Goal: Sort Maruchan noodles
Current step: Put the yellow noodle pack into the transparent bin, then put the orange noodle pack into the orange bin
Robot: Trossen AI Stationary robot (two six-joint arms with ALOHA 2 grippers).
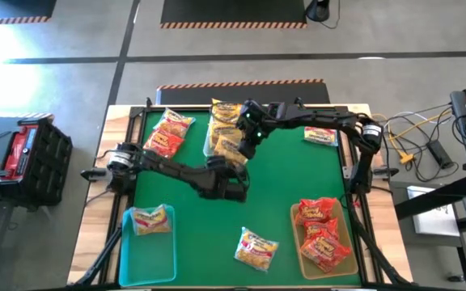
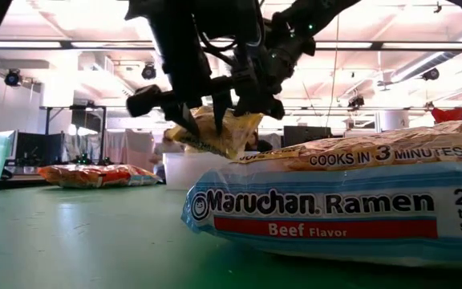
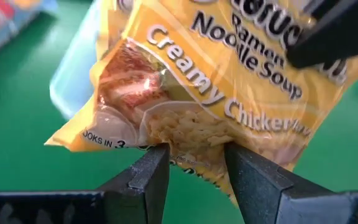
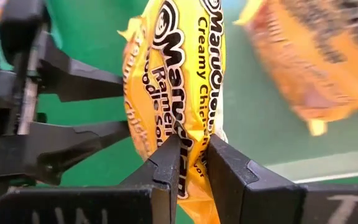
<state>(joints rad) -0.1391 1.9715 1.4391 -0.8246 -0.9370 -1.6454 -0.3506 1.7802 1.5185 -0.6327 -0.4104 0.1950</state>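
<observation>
Overhead, arms hide what wrist views show: right gripper (image 4: 191,163) pinching one yellow Creamy Chicken packet (image 4: 176,74), left gripper (wider) at its edge

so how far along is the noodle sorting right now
Done: red packets lie in the brown bin, and one pale-blue packet in the teal bin. In hand: a yellow Creamy Chicken packet, pinched by the right gripper, with the left gripper at its edge. Left: loose packets on the green mat, including the red ones at the far left.
</observation>
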